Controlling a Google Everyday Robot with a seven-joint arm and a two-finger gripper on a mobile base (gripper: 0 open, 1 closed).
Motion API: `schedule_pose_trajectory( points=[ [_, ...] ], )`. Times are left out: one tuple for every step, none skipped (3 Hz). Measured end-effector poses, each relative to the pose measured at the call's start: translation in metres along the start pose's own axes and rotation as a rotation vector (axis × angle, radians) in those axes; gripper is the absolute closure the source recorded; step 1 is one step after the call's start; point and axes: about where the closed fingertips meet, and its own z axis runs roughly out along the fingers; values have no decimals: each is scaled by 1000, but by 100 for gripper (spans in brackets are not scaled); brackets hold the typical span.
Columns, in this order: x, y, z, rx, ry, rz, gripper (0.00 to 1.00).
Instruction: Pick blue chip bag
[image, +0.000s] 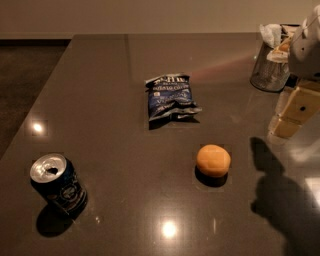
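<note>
Crinkled blue chip bag (170, 96) flat on table (100, 90) ctr, toward far side. At right edge, well apart, gripper (294, 116) above table; it's open. Nearer: orange ball (213, 160); near left: upright can (57, 182).

No words can be read. The blue chip bag (170, 97), left of the gripper (291, 116) at the right edge, has white letters too small to tell.

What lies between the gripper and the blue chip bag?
In the camera view, only bare dark tabletop lies between the pale gripper at the right edge and the crinkled dark-blue chip bag.
</note>
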Motion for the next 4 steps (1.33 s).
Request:
schedule_pose_trajectory(
  points=[
    [0,0,0,1,0,0,0],
    [-12,-7,11,32,11,14,0],
    [-30,-30,31,53,5,69,0],
    [-56,-48,56,41,-5,116,0]
  ],
)
